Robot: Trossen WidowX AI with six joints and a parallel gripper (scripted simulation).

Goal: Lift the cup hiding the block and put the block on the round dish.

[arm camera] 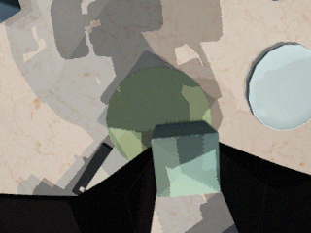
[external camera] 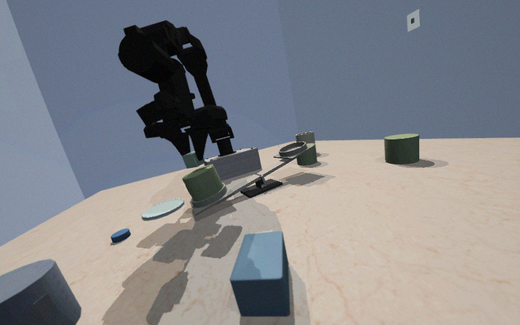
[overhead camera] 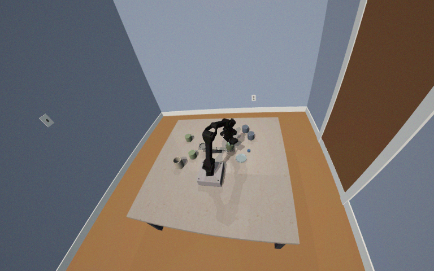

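Observation:
My gripper (external camera: 193, 156) (arm camera: 183, 151) is shut on a pale green block (external camera: 189, 160) (arm camera: 187, 167). It holds the block above the low end of the balance. A green cup (overhead camera: 230, 147) (external camera: 203, 183) (arm camera: 153, 97) stands tilted on that low end, below the block. The balance (overhead camera: 218, 149) (external camera: 275, 166) slopes up to its other end, where the ring holder (external camera: 293, 153) has no cup in it. The round pale dish (overhead camera: 241, 158) (external camera: 162, 209) (arm camera: 284, 87) lies beside the low end, with no cup above it. The fingertips are hard to make out in the top view.
Two green cups (overhead camera: 188, 138) (overhead camera: 191, 154) and a beige mug (overhead camera: 179, 163) stand left of the balance in the top view. Two blue-grey cups (overhead camera: 245, 129) (overhead camera: 251, 135) stand at the back right. A blue disc (overhead camera: 248, 150) (external camera: 120, 235) lies near the dish. A blue block (external camera: 264, 256) is in front in the exterior view.

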